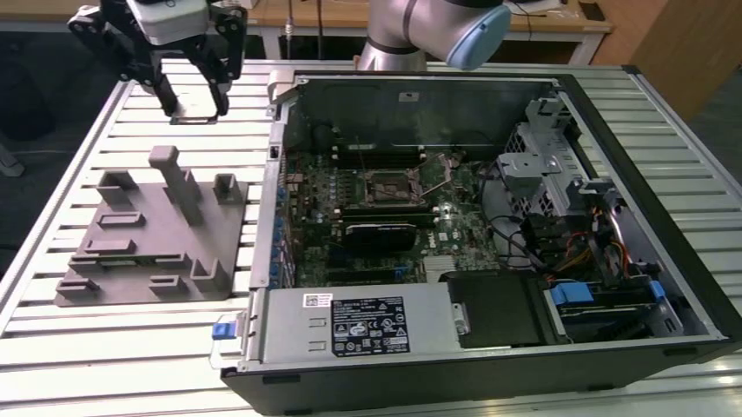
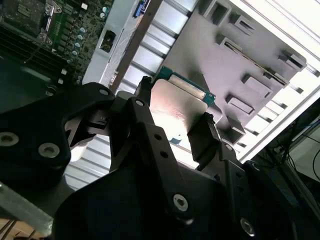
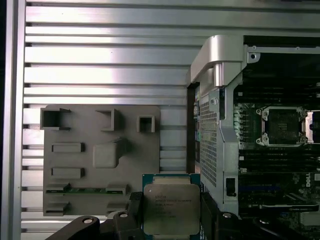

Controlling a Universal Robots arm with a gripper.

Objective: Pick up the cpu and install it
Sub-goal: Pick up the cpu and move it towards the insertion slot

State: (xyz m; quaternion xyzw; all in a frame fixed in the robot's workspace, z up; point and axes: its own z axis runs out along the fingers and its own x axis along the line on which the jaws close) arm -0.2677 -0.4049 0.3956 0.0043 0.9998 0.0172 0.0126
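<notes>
Over the slatted metal table (image 3: 100, 50), near the grey fixture (image 3: 95, 155) and the open computer case (image 3: 218, 125), the gripper (image 1: 197, 106) is clamping the cpu (image 3: 171, 209) by two opposite edges, probably the safest hold for a light, rigid chip with a delicate underside.

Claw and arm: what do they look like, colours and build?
The claw is black: jointed link fingers pinned with silver screws, under a white body. The arm is a silver-grey metal tube with a pale blue joint cap.
</notes>
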